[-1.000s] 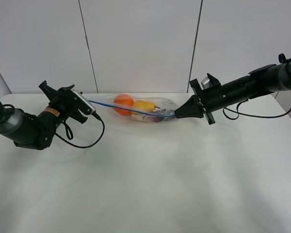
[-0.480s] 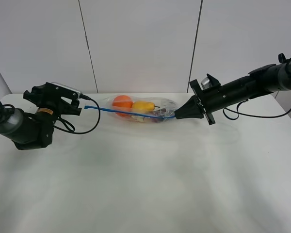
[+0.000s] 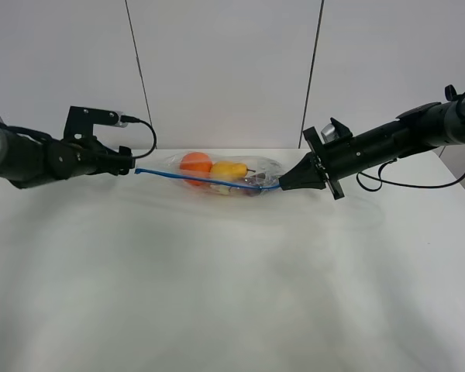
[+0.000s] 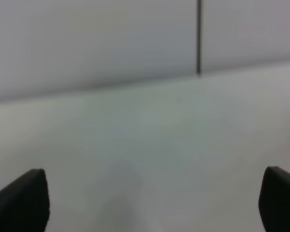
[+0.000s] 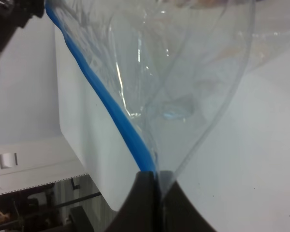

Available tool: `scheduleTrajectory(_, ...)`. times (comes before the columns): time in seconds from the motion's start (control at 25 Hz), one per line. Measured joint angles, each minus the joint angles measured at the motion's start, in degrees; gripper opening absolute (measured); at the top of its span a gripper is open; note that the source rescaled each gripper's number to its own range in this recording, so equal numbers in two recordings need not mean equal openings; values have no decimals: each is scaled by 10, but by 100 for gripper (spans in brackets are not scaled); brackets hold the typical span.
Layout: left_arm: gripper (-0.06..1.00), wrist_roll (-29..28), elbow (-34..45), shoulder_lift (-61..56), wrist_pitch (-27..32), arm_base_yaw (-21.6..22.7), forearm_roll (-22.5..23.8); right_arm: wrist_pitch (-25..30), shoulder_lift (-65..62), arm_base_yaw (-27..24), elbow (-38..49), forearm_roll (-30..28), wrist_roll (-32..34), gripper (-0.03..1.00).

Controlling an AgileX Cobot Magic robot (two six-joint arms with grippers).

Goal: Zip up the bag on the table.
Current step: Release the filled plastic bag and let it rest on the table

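Exterior high view: one bag [image 3: 217, 175] of clear crinkly plastic lies on the white table [image 3: 232, 294], toward 12 o'clock from the table's middle and close to the far edge. Three pieces of produce show through it: one orange [image 3: 195, 163] at the 9 o'clock end, one yellow pear [image 3: 229, 168] in the middle, and one purple eggplant [image 3: 252, 185] at about 4 o'clock from the pear. A single blue zipper strip [image 3: 194, 179] runs along the near side of the bag from end to end.

Two arms reach in. The right gripper [image 3: 283, 184] sits at 3 o'clock of the bag, at the strip's end. In the right wrist view its fingers [image 5: 145, 198] are clenched on the bag's corner, where the blue strip [image 5: 111, 106] and the clear film [image 5: 193, 87] come together.

The left gripper [image 3: 129, 161] is at 9 o'clock of the bag, with the strip's free end just beside it at about 4 o'clock. The left wrist view shows its two dark fingertips [image 4: 21, 203] spread wide apart, released, with only bare table [image 4: 150, 145] between them.

Two thin dark seams [image 3: 139, 74] divide the pale wall behind into three panels.
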Motion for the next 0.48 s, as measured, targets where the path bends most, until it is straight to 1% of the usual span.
scheduleTrajectory(0.08, 100, -1, -56, -4, 149, 14, -1, 0, 0, 0, 0, 0, 0, 0)
scheduleTrajectory(0.2, 100, -8, -139, -3, 353, 34, -1, 0, 0, 0, 0, 0, 0, 0)
scheduleTrajectory(0.28, 100, -11, -184, -3, 455, 46, -1, 0, 0, 0, 0, -1, 0, 0)
scheduleTrajectory(0.36, 100, -23, -224, -3, 536, 52, -1, 0, 0, 0, 0, -1, 0, 0)
scheduleTrajectory(0.48, 100, -58, -257, -3, 607, 53, 10, 0, 0, 0, 0, -1, 0, 0)
